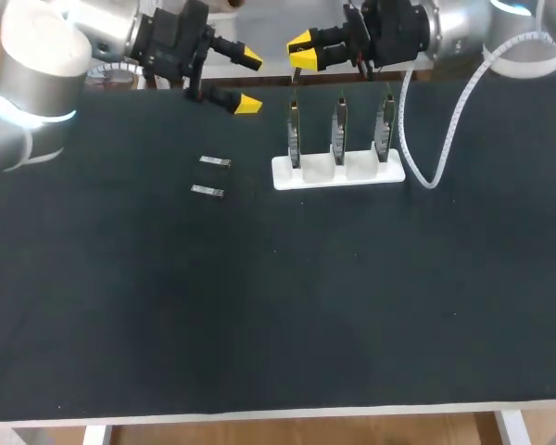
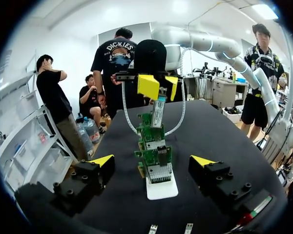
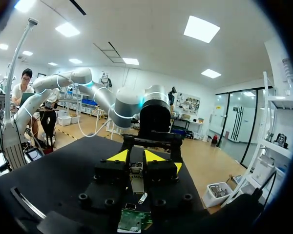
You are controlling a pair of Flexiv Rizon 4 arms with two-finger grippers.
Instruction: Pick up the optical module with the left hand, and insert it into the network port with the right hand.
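- Your left claw point(image 1: 248, 82) hangs wide open and empty by the surface's point(image 1: 259, 306) far edge.
- Two spare modules point(image 1: 215, 162) lie flat just in front of it.
- Your right claw point(image 1: 302, 52) is clamped on the third optical module point(image 2: 158, 112), long axis upright, directly over the leftmost of three boards point(image 1: 294, 134) in one white stand point(image 1: 338, 173). I judge the way in is straight down.
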